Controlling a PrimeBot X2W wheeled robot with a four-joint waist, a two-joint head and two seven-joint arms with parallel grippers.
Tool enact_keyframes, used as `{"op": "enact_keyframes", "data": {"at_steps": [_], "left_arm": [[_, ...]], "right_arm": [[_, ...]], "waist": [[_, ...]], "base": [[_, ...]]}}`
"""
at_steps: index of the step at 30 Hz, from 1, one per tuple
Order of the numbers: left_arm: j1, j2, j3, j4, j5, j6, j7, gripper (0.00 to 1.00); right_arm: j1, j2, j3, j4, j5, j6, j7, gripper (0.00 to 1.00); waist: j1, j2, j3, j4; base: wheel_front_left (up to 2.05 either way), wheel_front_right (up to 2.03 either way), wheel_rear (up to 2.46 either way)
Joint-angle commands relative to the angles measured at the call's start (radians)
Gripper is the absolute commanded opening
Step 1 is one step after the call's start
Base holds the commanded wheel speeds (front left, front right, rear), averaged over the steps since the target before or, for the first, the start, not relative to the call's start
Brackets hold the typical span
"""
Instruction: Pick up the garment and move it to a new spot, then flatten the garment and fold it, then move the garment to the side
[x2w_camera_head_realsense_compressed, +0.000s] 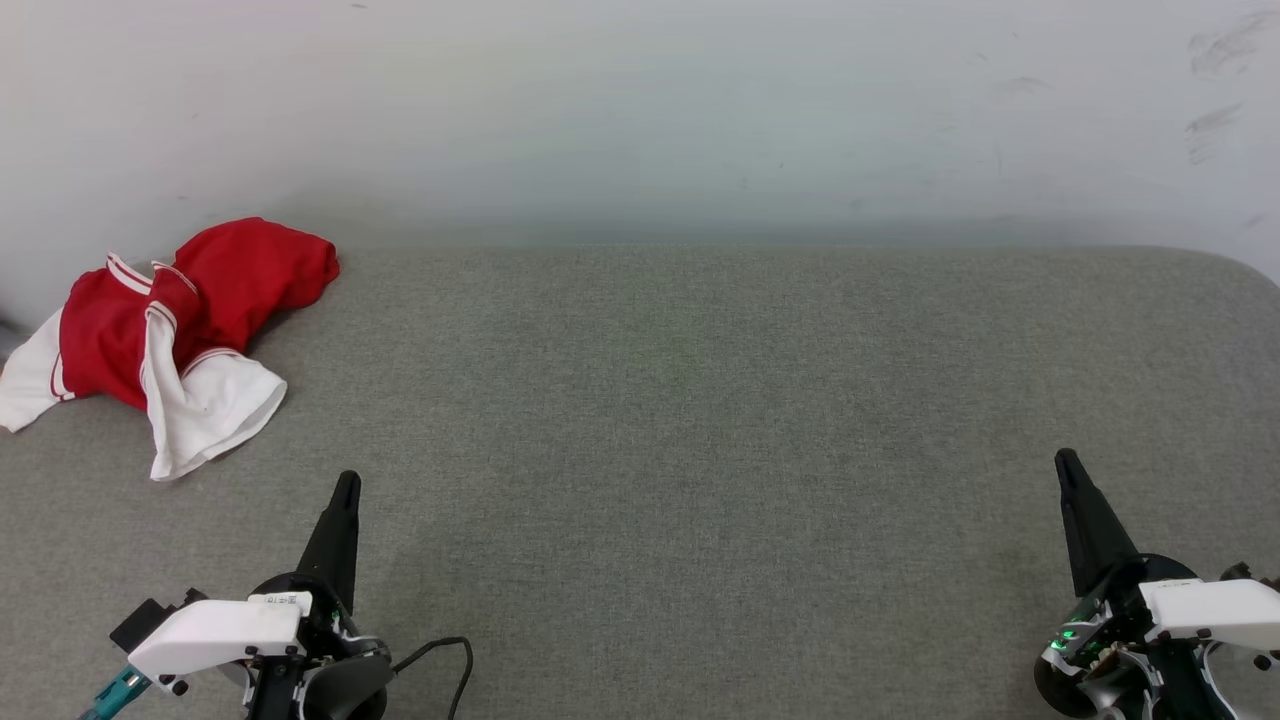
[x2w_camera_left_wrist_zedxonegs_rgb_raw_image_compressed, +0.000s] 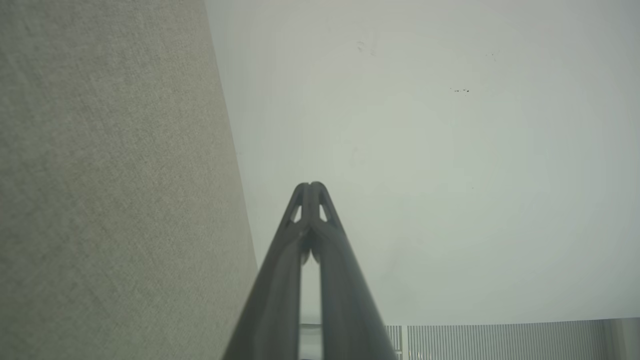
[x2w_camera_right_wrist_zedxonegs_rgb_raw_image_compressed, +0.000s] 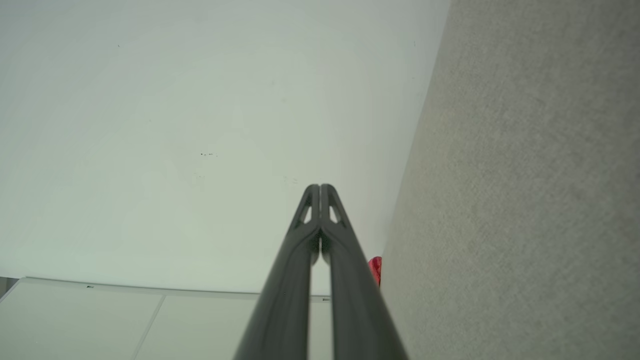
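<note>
the garment (x2w_camera_head_realsense_compressed: 170, 330) is lying crumpled at the far left of the grey fabric-covered tabletop (x2w_camera_head_realsense_compressed: 700, 450), close against the pale wall (x2w_camera_head_realsense_compressed: 640, 120). its red body is bunching up in a heap. one white sleeve is spilling toward the near edge and another is trailing off to the left, and red-and-white striped trim is showing along the seams. nearer the robot and a little to the right, the left end effector (x2w_camera_head_realsense_compressed: 347, 483) is pointing toward the wall, well apart from the garment. its two dark fingers are pressing together into a single tip and gripping nothing. a black cable (x2w_camera_head_realsense_compressed: 455, 655) is looping beside its wrist. at the far right, the right end effector (x2w_camera_head_realsense_compressed: 1066, 460) is pointing the same way, its fingers pinching fully together and holding nothing. in the right wrist view a sliver of red cloth is peeking out just beside the fingers, where tabletop is meeting wall.
</note>
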Motion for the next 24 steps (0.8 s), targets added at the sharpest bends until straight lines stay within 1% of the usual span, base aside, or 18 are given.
{"op": "enact_keyframes", "data": {"at_steps": [1,22,23,24], "left_arm": [[-0.008,-0.001,0.003,0.001,0.006,-0.002,0.004,0.00],[-0.008,-0.002,0.005,0.001,0.008,-0.002,0.004,0.00],[0.001,-0.002,0.002,0.003,0.001,0.000,0.003,1.00],[0.005,-0.003,0.000,0.010,0.000,0.000,0.003,1.00]], "right_arm": [[-0.010,0.003,-0.001,0.001,-0.005,0.000,0.003,0.00],[-0.010,0.005,-0.004,0.001,-0.006,0.000,0.006,0.00],[0.001,0.002,-0.002,0.003,-0.003,0.000,0.001,1.00],[0.007,0.002,-0.002,0.010,-0.003,0.000,0.001,1.00]], "waist": [[0.0000,0.0000,0.000,0.000],[0.0000,0.0000,0.000,0.000],[0.0000,0.0000,0.000,0.000],[0.0000,0.0000,0.000,0.000]], "base": [[0.00,0.00,0.00],[0.00,0.00,0.00],[0.00,0.00,0.00],[0.00,0.00,0.00]]}}
